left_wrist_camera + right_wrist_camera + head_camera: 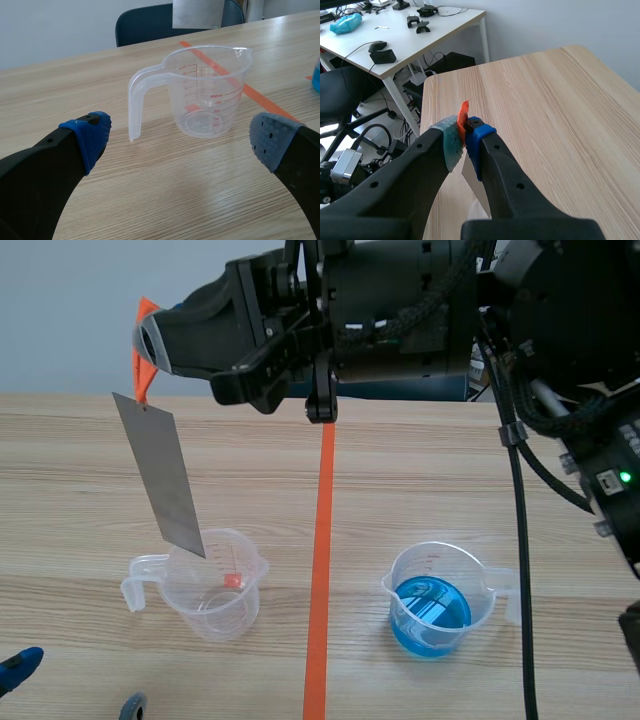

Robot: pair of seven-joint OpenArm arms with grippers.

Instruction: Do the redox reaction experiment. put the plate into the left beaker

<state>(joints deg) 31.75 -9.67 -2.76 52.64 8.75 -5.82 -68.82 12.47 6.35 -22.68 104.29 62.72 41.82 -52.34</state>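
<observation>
A grey metal plate with an orange tag at its top hangs tilted above the clear empty beaker on the left. My right gripper, reaching across from the right, is shut on the orange tag, and the plate hangs below its fingers. The plate's lower corner is over the beaker's rim. My left gripper stands open low at the front left, facing the empty beaker, with the plate's lower edge showing above it.
A second beaker holding blue liquid stands right of the orange tape line. Its edge shows beside my left gripper. Past the table's far end are a white desk and a chair.
</observation>
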